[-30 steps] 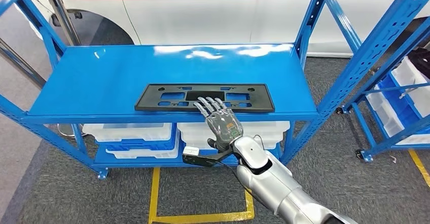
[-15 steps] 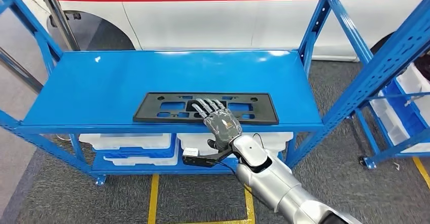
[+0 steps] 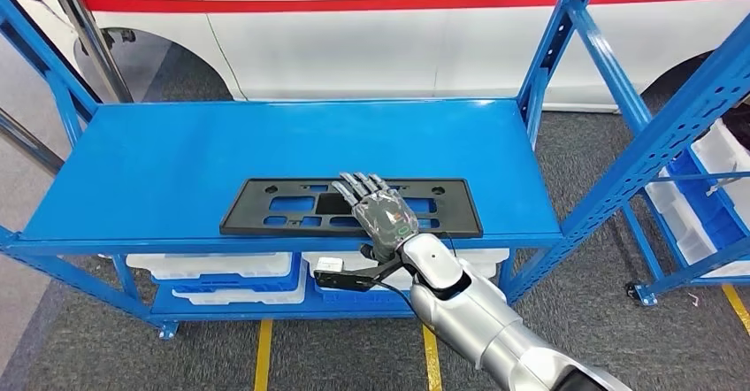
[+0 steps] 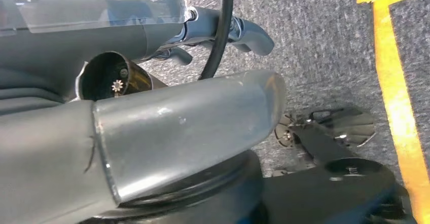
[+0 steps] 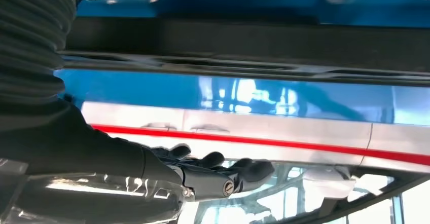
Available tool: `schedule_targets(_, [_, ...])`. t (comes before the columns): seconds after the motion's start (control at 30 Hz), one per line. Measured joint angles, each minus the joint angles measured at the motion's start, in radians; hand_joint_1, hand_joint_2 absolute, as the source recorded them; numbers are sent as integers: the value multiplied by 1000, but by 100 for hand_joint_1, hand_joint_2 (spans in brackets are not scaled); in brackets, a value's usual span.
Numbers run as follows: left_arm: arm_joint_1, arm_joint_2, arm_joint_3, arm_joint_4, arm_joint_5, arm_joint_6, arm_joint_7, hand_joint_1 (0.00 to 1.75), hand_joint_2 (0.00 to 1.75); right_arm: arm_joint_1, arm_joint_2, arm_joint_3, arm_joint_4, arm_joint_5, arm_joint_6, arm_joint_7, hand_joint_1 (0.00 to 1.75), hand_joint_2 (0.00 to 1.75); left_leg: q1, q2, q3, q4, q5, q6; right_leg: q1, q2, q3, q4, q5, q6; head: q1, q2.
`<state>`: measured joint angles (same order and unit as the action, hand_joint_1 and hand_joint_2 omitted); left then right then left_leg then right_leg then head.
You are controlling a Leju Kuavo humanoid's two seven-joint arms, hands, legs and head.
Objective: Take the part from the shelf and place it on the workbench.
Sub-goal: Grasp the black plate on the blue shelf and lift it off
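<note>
I've got the right hand (image 3: 380,212) out flat over the part (image 3: 265,218), a long black perforated plate lying along the front edge of the blue shelf (image 3: 177,152). Fingers are stretched forward and slightly apart, resting on or just above the plate's middle; nothing is gripped. The plate's near edge sits just inside the shelf lip, parallel to it. Plenty of bare blue deck behind the plate and to both ends. Blue uprights (image 3: 553,50) frame the right side, with a second rack (image 3: 699,170) beyond. White bins (image 3: 221,263) sit below the shelf. A white vehicle (image 3: 371,28) stands behind. My left wrist view looks down at grey carpet (image 4: 324,46) and a yellow floor line (image 4: 395,97); I cannot tell that hand's state.
</note>
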<state>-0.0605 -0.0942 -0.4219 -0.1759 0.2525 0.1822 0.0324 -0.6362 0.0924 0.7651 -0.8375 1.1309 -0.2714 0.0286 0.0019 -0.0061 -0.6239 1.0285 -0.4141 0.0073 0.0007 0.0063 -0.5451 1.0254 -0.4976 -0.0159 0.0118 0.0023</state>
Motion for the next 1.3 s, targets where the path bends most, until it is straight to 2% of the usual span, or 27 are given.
schedule_targets(0.07, [-1,0,0,0,1,0,0,0,0,-2,2,0,0,0,2,-1,0,175,4,-1,9,-11,-5,9,1,-1,5,-1,-7,11,0,0])
schedule_targets(0.13, [1,-1,0,0,3,0,-1,0,0,-9,3,1,0,-4,12,-9,0,175,10,0,23,-23,-7,19,1,-2,-15,46,-33,21,2,0])
schedule_targets(0.17, [2,-1,0,0,3,-1,-3,0,0,-12,4,4,2,-7,23,-16,0,175,11,1,29,-25,-9,23,-2,-2,-44,99,-56,25,3,0])
schedule_targets(0.23, [-1,-2,0,0,5,-1,-10,0,0,-16,2,13,6,-15,54,-34,0,175,11,2,33,-24,-15,28,-6,-3,-130,234,-98,30,3,0])
schedule_targets(0.27, [-1,-2,0,0,5,-2,-13,0,0,-16,1,19,9,-18,67,-42,0,175,11,1,35,-23,-19,29,-7,-3,-164,275,-98,32,3,0])
schedule_targets(0.3, [-1,-2,0,0,5,-2,-15,0,0,-16,0,23,11,-20,76,-47,0,175,11,0,40,-22,-24,28,-9,-3,-183,285,-80,33,3,0])
schedule_targets(0.33, [0,-2,0,0,6,-4,-16,0,0,-18,-1,26,13,-23,84,-51,0,175,11,-1,47,-20,-30,27,-10,-3,-177,246,-39,32,3,0])
schedule_targets(0.37, [1,-3,0,0,7,-7,-18,0,0,-21,-1,29,15,-27,96,-56,0,175,11,-2,54,-17,-37,25,-11,-3,-154,178,11,30,4,0])
schedule_targets(0.4, [2,-3,0,0,8,-11,-20,0,0,-27,-2,34,17,-33,116,-63,0,175,10,-2,61,-16,-44,22,-11,-4,-129,115,46,28,4,0])
schedule_targets(0.43, [0,-3,0,0,8,-15,-22,0,0,-34,-2,41,20,-41,141,-72,0,175,8,-2,65,-12,-51,18,-10,-4,-105,55,72,24,4,0])
schedule_targets(0.47, [-1,-3,0,0,9,-19,-25,0,0,-41,-3,50,23,-50,170,-81,0,175,7,-2,65,-9,-55,14,-9,-3,-93,25,79,21,3,0])
schedule_targets(0.57, [-3,-3,0,0,12,-21,-32,0,0,-57,-4,81,35,-79,232,-95,0,175,5,-2,64,-9,-57,14,-6,3,-87,10,76,16,3,0])
schedule_targets(0.73, [-3,-3,0,0,19,-18,-39,0,0,-89,-4,130,61,-116,248,-93,0,175,5,-1,72,-20,-57,15,-4,5,-86,10,72,7,3,0])
schedule_targets(1.03, [-3,-3,1,0,20,-15,-40,0,0,-107,-5,158,87,-134,248,-87,0,175,7,-1,74,-25,-55,-4,-3,5,-85,11,72,3,3,0])
schedule_targets(1.07, [-3,-3,1,0,20,-15,-40,0,0,-108,-5,162,89,-139,248,-85,34,175,7,0,74,-25,-55,-5,-3,5,-84,11,72,2,3,0])
schedule_targets(1.17, [-2,-3,1,0,20,-14,-41,0,0,-113,-7,171,93,-154,248,-80,165,175,6,0,74,-25,-55,-5,-4,5,-84,11,72,2,3,0])
schedule_targets(1.2, [-2,-3,1,0,21,-14,-41,0,0,-114,-8,173,94,-160,247,-78,174,175,6,0,74,-24,-55,-5,-4,5,-83,11,72,2,3,0])
schedule_targets(1.3, [-2,-3,1,0,21,-13,-43,0,0,-115,-9,180,95,-174,245,-72,175,175,5,0,74,-24,-55,-5,-4,5,-83,11,72,3,3,0])
